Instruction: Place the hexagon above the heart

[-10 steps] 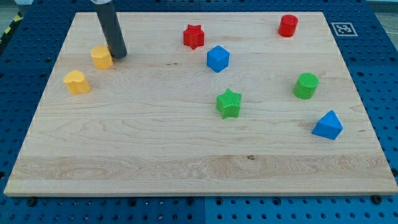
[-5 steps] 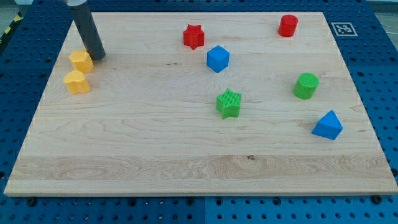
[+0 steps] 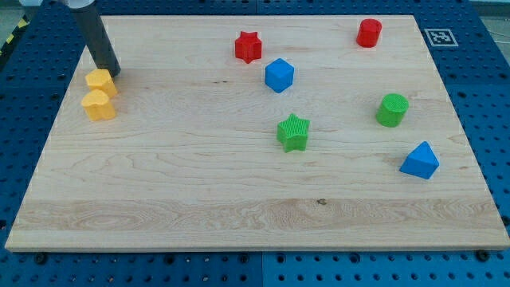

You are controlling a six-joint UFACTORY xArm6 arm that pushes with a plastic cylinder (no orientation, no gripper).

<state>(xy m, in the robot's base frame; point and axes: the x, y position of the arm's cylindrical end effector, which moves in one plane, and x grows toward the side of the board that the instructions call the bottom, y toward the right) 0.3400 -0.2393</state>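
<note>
The yellow hexagon [image 3: 100, 81] sits touching the yellow heart [image 3: 99, 105], just toward the view's top of it, near the counter's [image 3: 199, 183] left edge, my tip [image 3: 112, 73] at the hexagon's upper right; I have no pincer.

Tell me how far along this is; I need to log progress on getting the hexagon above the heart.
Looks nearly done: the yellow hexagon sits directly above the yellow heart, toward the view's top, and the two appear to touch. In hand: my tip is at the hexagon's upper right edge, seemingly in contact. Left: perhaps only a small nudge for alignment, then backing the tip off.
</note>
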